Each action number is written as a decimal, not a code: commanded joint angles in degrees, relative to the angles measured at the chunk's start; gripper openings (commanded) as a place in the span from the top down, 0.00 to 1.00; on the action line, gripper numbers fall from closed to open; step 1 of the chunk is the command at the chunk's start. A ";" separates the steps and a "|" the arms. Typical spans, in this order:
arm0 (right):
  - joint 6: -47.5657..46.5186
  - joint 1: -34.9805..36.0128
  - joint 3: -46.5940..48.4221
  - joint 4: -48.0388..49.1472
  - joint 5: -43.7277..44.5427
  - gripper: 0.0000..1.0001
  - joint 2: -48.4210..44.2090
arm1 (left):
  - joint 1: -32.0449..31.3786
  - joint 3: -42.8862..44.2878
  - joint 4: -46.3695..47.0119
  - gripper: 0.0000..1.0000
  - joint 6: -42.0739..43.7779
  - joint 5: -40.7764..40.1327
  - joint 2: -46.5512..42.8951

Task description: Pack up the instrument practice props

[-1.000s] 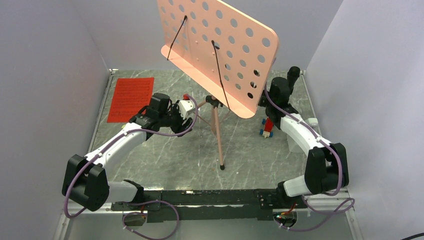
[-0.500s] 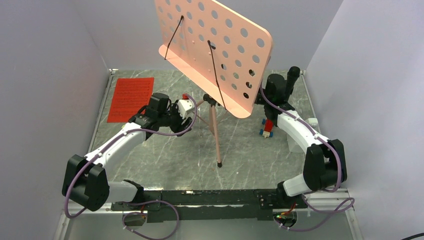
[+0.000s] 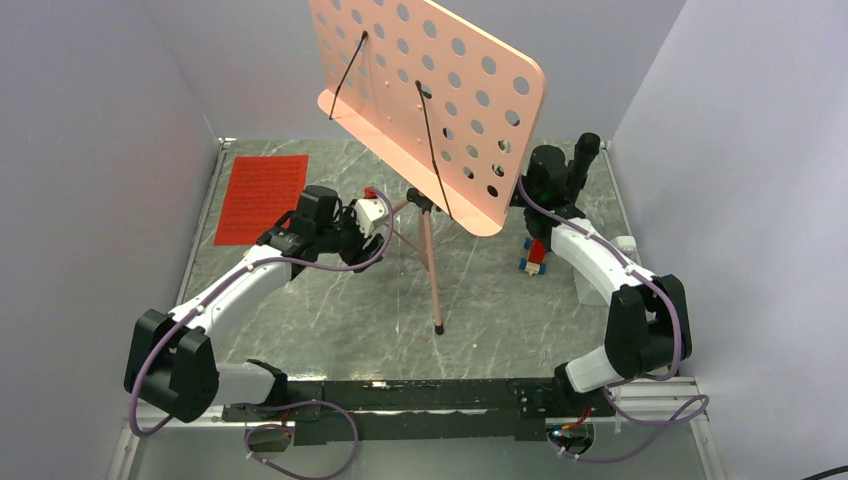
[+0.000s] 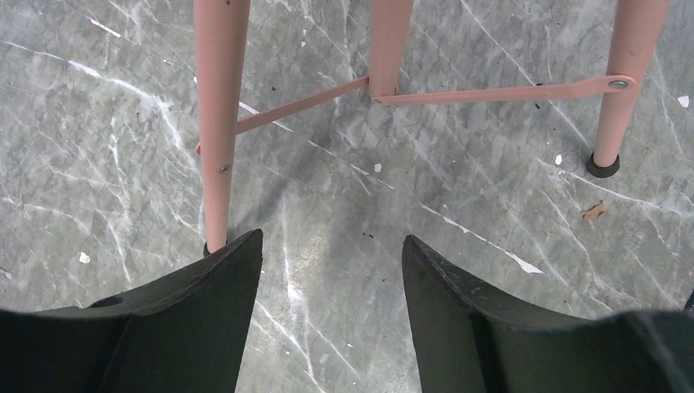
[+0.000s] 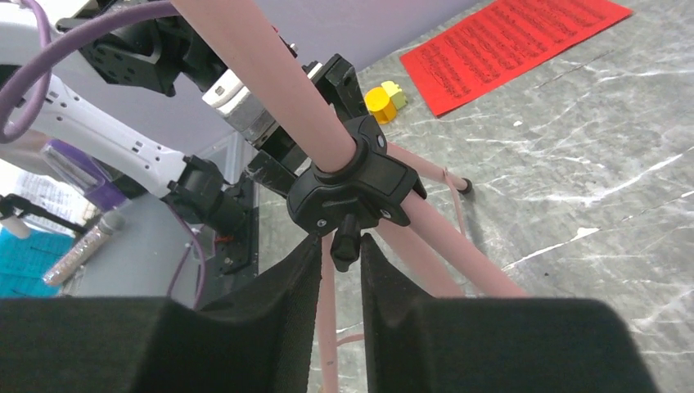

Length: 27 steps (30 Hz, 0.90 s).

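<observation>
Between the right jaws sits the black knob [image 5: 345,244] of the music stand [image 3: 430,90]. The jaws are nearly together and still closing on it, one pad each side, right at the tips. Just above the tips I see the black hub [image 5: 360,184] where the pink pole [image 5: 270,74] and the legs [image 5: 458,246] meet. The legs run down past the jaws to the surface [image 5: 589,188]. Far beyond the tips, up and to the right, the red sheet music [image 5: 507,45] lies flat, w/ a yellow toy block [image 5: 379,102] nearer; both are well apart from the stand.

The left jaws stand apart w/ nothing btw. them, only bare marble. One pink leg [image 4: 219,123] comes down just ahead of the left-side tip; I cannot tell if it touches. Another leg's foot [image 4: 604,166] is ahead, off to the right, w/ thin braces [image 4: 491,92] crossing.
</observation>
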 commanded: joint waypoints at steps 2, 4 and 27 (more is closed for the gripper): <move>-12.26 1.66 4.41 -5.93 0.26 0.89 -0.14 | 0.32 0.09 1.15 0.32 0.10 0.10 -1.70; -16.60 2.25 4.87 -7.68 1.12 0.92 -0.76 | 0.31 0.37 0.60 0.32 0.26 0.09 -1.52; -129.92 12.18 -14.27 -25.14 12.83 0.79 -17.01 | 0.62 2.06 -0.78 0.31 0.58 -0.65 0.16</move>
